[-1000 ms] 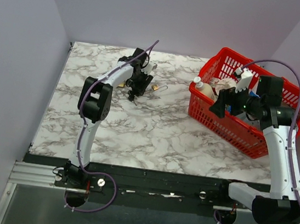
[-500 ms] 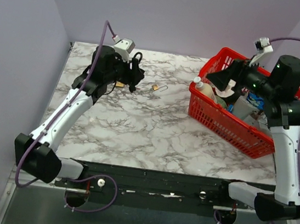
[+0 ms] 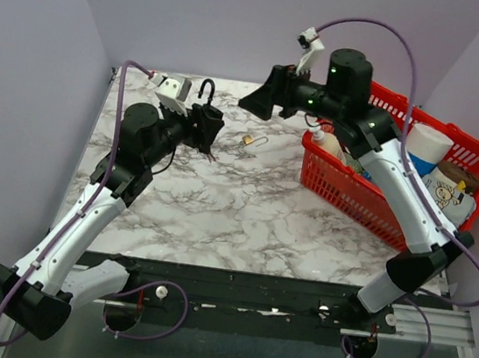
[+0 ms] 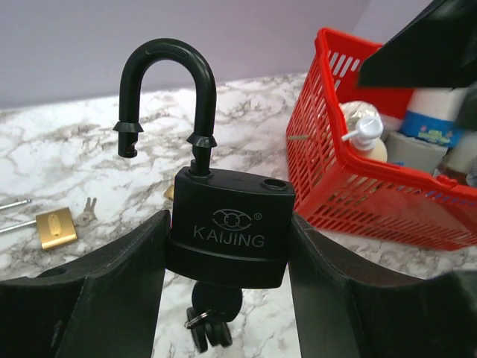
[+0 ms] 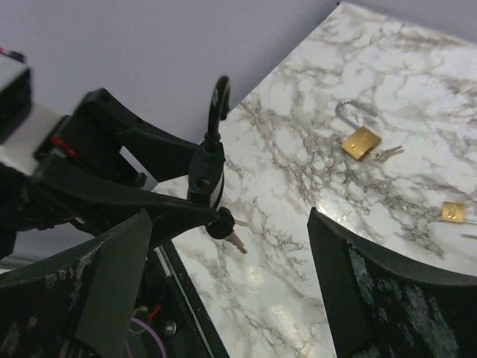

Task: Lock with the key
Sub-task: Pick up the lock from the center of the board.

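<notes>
Half the job looks done: the left gripper [image 4: 227, 233] clamps the black padlock [image 4: 227, 235] above the desk [image 3: 245, 206] at upper left of the top view, key [image 4: 212, 317] inserted, shackle [image 4: 168, 67] not yet pressed shut, and the right gripper [image 5: 229, 216] hovers nearby, spread wide and empty.

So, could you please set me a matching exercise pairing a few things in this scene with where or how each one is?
Things: 1 black padlock; 2 brass padlock; 3 red basket; 4 right gripper.
States: A open, empty; B holds bottles; C lying on the marble; D clamped in left gripper, shackle open.
Pairs: 1-D, 2-C, 3-B, 4-A.
</notes>
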`<move>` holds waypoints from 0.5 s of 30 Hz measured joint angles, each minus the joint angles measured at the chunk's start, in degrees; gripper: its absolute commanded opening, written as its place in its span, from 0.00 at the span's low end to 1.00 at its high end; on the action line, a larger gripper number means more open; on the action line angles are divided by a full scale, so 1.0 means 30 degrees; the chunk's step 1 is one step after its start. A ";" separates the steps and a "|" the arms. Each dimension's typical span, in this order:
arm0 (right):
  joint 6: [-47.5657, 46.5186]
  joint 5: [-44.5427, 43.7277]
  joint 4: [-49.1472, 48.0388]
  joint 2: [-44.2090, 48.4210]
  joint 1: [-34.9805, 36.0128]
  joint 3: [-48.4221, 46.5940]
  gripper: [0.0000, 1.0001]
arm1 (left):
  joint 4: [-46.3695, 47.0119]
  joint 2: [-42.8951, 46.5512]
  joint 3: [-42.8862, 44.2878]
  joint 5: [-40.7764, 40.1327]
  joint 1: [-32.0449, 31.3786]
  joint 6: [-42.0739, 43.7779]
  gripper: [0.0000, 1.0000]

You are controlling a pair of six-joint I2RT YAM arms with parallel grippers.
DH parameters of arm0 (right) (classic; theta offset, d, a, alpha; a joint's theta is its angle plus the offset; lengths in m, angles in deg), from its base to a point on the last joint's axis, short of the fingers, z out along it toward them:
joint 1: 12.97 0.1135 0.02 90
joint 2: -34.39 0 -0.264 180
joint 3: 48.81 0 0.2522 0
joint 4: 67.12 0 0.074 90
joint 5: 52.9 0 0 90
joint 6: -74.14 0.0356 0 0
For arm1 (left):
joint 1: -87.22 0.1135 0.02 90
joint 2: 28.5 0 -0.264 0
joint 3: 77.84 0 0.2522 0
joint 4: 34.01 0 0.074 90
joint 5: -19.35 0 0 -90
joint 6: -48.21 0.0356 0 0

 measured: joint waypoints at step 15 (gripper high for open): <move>0.0663 -0.0954 -0.0197 -0.2514 0.2499 -0.0889 0.85 | 0.0962 0.1107 -0.0576 -0.1770 -0.0182 0.0845 0.04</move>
